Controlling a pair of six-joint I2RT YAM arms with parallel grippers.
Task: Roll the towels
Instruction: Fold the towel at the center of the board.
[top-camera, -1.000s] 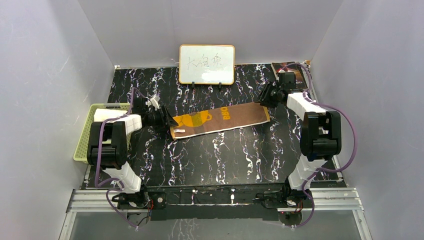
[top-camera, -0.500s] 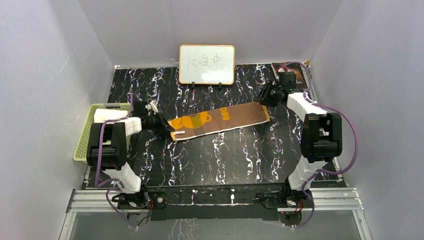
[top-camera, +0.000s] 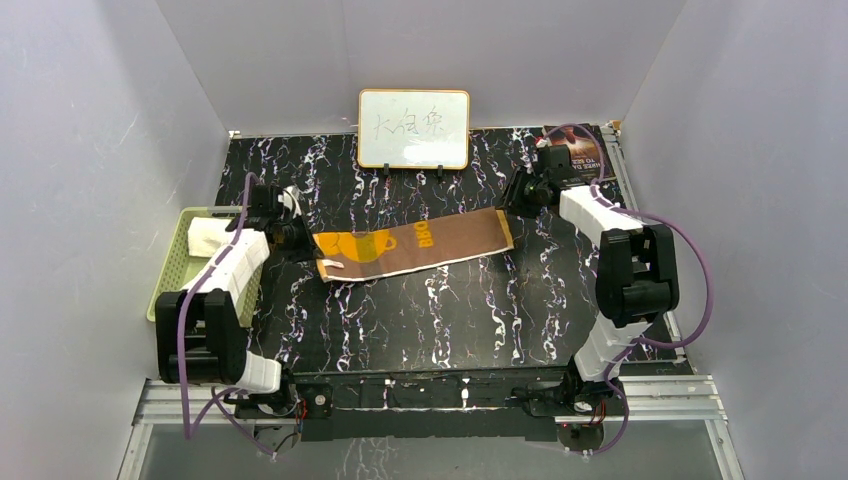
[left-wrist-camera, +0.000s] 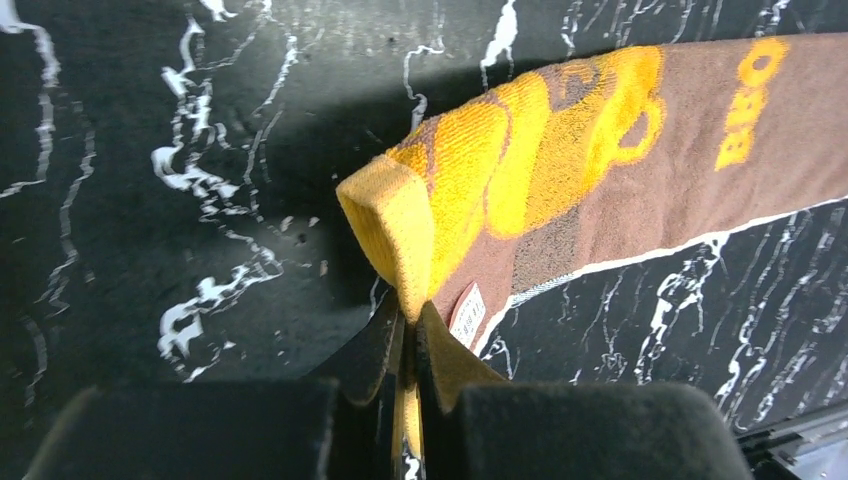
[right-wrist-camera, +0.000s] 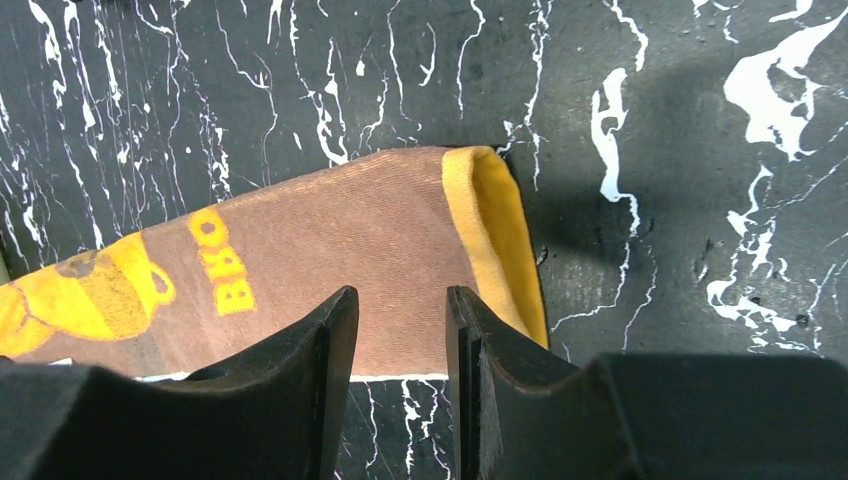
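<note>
The orange-and-brown towel (top-camera: 420, 245) lies stretched across the middle of the table. My left gripper (top-camera: 300, 238) is shut on its left end. In the left wrist view the yellow edge (left-wrist-camera: 395, 225) is folded up and pinched between the jaws of the left gripper (left-wrist-camera: 410, 320), with a white label beside them. My right gripper (top-camera: 512, 200) is open at the towel's right end. Seen from the right wrist, the right gripper (right-wrist-camera: 402, 300) has the brown cloth (right-wrist-camera: 330, 240) showing in the gap between its fingers, next to the yellow hem. A cream towel (top-camera: 205, 238) lies in the basket at the left.
A pale green slotted basket (top-camera: 175, 275) sits at the table's left edge beside my left arm. A whiteboard (top-camera: 414, 129) stands at the back centre. A dark booklet (top-camera: 580, 150) lies at the back right corner, behind my right arm.
My left gripper has shut on the towel's left end and drawn back to the left, sliding the whole towel that way. My right gripper has moved left with the towel's right end, still open.
</note>
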